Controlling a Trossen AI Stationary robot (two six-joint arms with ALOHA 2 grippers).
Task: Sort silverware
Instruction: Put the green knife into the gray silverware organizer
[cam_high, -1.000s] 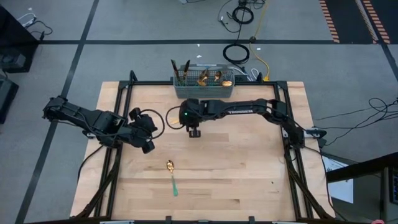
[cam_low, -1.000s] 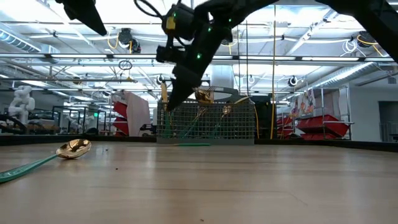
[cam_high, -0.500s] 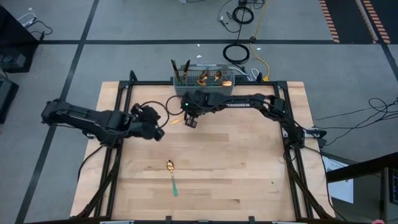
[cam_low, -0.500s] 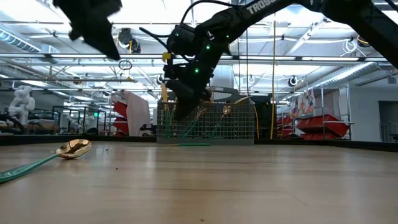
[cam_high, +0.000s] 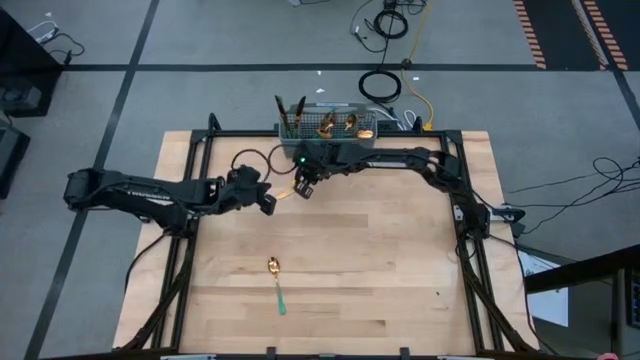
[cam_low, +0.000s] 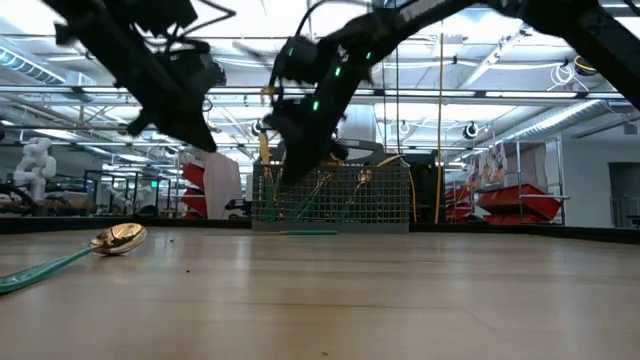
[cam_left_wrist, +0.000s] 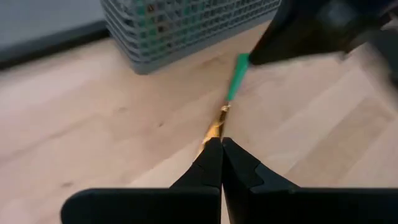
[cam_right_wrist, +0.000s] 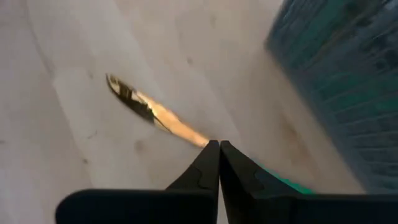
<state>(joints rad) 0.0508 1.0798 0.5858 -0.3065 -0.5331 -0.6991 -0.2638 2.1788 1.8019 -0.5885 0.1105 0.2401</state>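
Observation:
A knife (cam_high: 283, 194) with a gold blade and a teal handle lies flat on the table in front of the grey mesh basket (cam_high: 327, 135). My left gripper (cam_high: 268, 203) is shut, and its tips hover just off the blade's end (cam_left_wrist: 214, 127). My right gripper (cam_high: 302, 190) is also shut and hangs over the spot where the blade meets the handle (cam_right_wrist: 199, 138). In the low view both grippers (cam_low: 205, 140) (cam_low: 285, 178) stand above the tabletop. A gold spoon (cam_high: 274, 270) with a teal handle lies near the table's near edge. More silverware stands in the basket.
The basket (cam_low: 330, 195) stands at the table's far edge, just behind the knife and the right gripper. The two grippers are close together over the knife. A black frame borders the table (cam_high: 400, 290). The spoon (cam_low: 118, 238) lies apart, toward the near left.
My left gripper has moved toward the table's right and far side, up to the knife's blade end. My right gripper has swung toward the far edge and slightly left, over the knife. The right one has closed, and both are now shut. The knife and spoon have kept still.

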